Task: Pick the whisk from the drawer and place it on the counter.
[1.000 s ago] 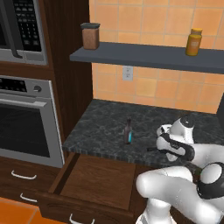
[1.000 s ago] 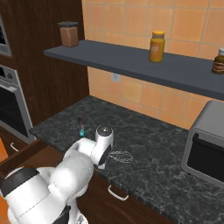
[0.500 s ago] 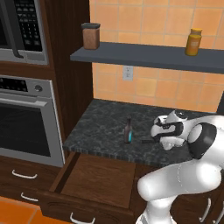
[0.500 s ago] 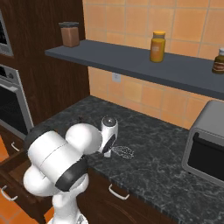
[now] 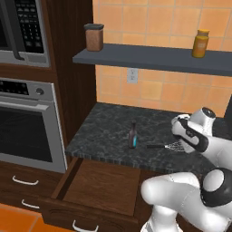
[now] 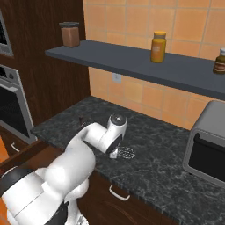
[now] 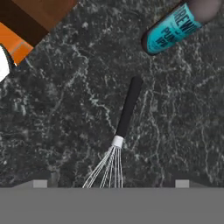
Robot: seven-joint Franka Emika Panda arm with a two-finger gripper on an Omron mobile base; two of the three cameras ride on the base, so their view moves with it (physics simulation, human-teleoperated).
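Whisk (image 7: 122,131) lying flat on the counter (image 5: 104,131), black handle pointed toward the small dark bottle (image 5: 132,134) with blue label, wire loops at the far end from the bottle. Just beside the bottle, not touching it, and apart from the open drawer (image 5: 99,188) below the counter edge. Gripper (image 7: 111,183) directly over the wire loops of the whisk, jaws spread wide on either side, holding nothing. Bottle upright near the front edge of the counter, above the drawer.
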